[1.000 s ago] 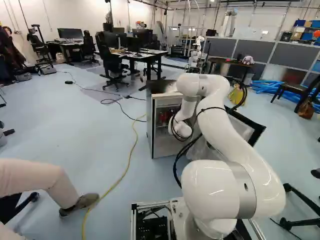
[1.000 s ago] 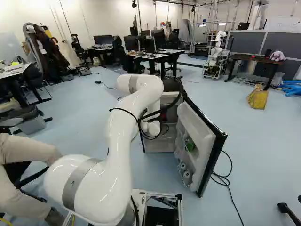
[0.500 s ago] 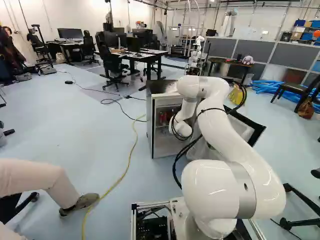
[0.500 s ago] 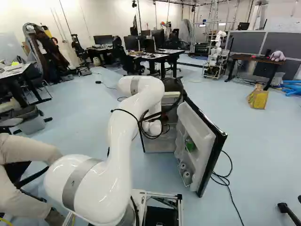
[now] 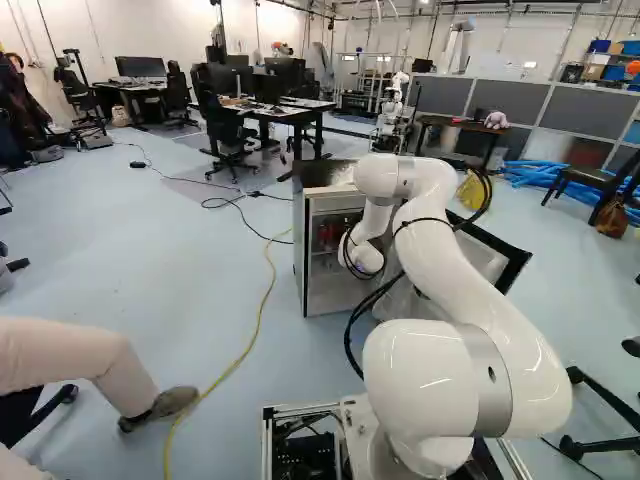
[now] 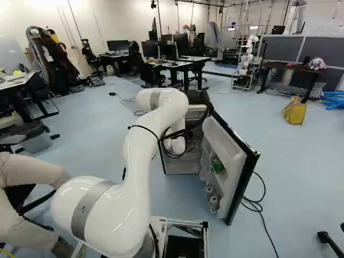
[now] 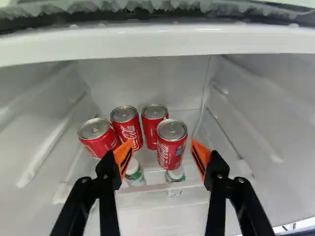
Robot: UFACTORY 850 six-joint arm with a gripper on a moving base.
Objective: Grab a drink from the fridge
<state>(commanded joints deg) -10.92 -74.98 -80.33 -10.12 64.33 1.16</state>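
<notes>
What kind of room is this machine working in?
Probably a robotics lab or workshop: another robot stands at the back, desks with monitors line up behind, and the open fridge sits on bare floor.

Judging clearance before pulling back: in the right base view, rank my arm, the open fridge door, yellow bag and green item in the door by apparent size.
Largest to smallest:
1. Arm, partly from nearness
2. Open fridge door
3. Yellow bag
4. Green item

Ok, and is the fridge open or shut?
Open: the door stands swung out from the fridge, and the wrist view shows red cans inside.
</notes>
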